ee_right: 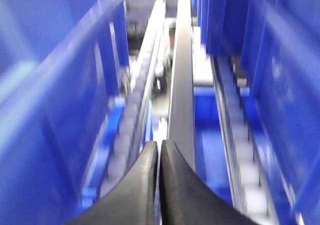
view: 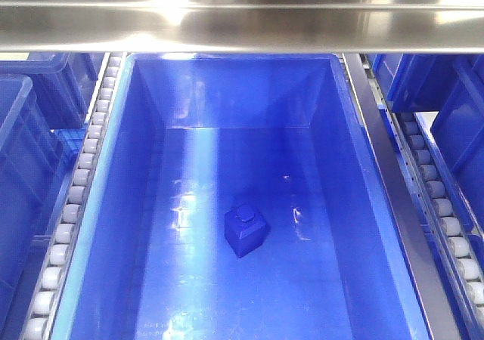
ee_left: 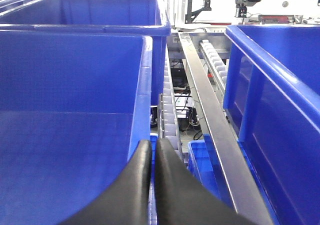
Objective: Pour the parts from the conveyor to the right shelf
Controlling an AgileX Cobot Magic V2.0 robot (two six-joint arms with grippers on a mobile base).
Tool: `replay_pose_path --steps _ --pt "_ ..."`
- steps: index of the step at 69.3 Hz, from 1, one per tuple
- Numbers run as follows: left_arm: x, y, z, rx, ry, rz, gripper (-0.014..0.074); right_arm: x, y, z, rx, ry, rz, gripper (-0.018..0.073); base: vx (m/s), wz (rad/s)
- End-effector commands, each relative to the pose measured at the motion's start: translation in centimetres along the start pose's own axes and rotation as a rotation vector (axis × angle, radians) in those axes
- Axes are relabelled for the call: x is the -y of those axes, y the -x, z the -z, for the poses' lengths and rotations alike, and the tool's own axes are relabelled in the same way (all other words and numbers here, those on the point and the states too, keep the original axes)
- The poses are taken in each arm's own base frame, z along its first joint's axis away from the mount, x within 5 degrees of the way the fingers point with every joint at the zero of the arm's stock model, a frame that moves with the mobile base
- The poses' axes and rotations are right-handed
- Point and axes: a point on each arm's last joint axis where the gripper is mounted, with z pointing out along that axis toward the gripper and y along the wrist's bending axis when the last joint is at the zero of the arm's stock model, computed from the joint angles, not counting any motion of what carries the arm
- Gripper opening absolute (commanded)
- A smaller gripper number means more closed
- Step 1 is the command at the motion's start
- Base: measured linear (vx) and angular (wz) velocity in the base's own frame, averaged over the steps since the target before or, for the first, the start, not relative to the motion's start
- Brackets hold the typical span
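One small blue block (view: pixel 246 229) with a round stud lies tilted on the floor of a large, deep blue bin (view: pixel 363 166). The bin sits on the right shelf (view: pixel 242 23), a steel rack with grey rollers (view: pixel 76 196). The conveyor is out of view. My left gripper (ee_left: pixel 152 147) is shut, its black fingers pressed together just above the right rim of a big blue bin (ee_left: pixel 75 85). My right gripper (ee_right: pixel 159 146) is shut too, with nothing between its fingers, over a steel rail (ee_right: pixel 182 85). That view is blurred.
More blue bins flank the middle one on both sides (view: pixel 23 151) (view: pixel 461 121). A steel rail (ee_left: pixel 205 105) and a roller track (ee_left: pixel 167 110) run between bins in the left wrist view. A smaller blue crate (ee_left: pixel 202 165) sits lower down.
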Motion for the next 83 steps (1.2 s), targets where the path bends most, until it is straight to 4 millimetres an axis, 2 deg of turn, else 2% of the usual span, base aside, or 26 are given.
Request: replay_pose_path --steps 1,65,83 --pt "0.1 1.4 0.2 0.110 -0.010 0.016 -0.0006 0.1 0.1 0.0 0.040 -0.010 0.020 -0.0005 0.00 0.00" --pt "0.1 1.4 0.2 0.110 -0.010 0.016 -0.0006 0.3 0.2 0.0 0.043 -0.060 0.020 -0.0005 0.00 0.00" --pt "0.1 1.4 0.2 0.110 -0.010 0.016 -0.0006 0.4 1.6 0.2 0.204 -0.067 0.032 -0.0005 0.00 0.00"
